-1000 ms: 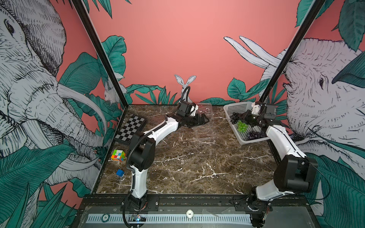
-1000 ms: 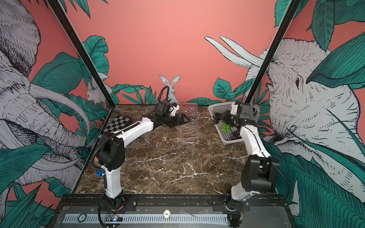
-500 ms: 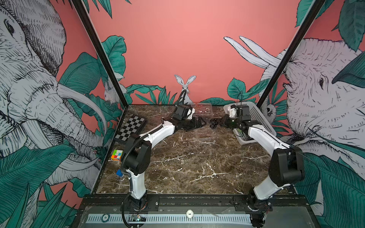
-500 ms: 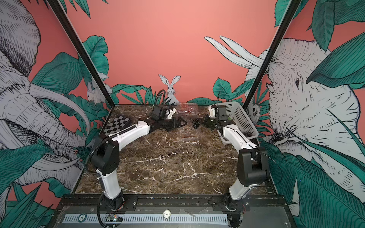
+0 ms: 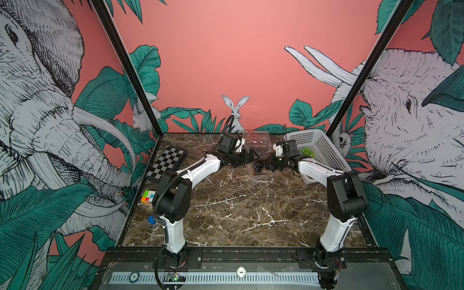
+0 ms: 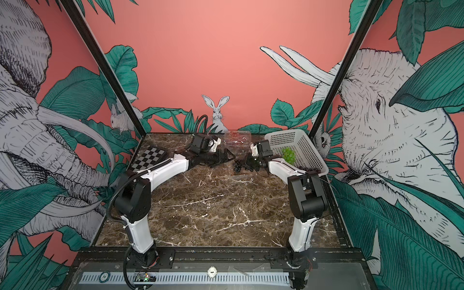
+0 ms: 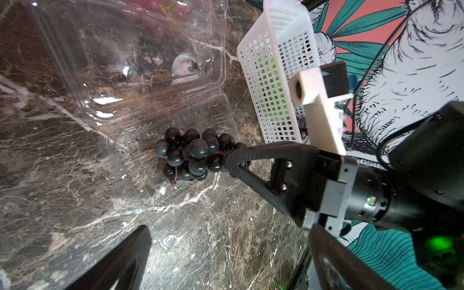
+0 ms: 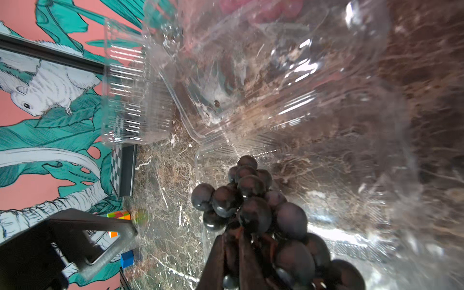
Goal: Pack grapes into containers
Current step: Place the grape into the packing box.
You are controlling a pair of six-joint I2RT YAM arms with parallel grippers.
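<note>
Arms stretched forward and low — left claw (image 5: 248,160) spread wide, right claw (image 8: 233,238) pinched tight.

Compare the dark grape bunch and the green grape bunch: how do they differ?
The dark bunch is purple-black, the green bunch bright green. The right pincer grips the dark bunch at the open clear container; the green bunch lies loose in the white basket. Both are round-grape clusters.

Right gripper (image 7: 227,158) fingers (image 7: 253,155) pinch dark grapes (image 7: 190,155) over open container (image 7: 173,200) (basket (image 7: 266,75) beside).
</note>
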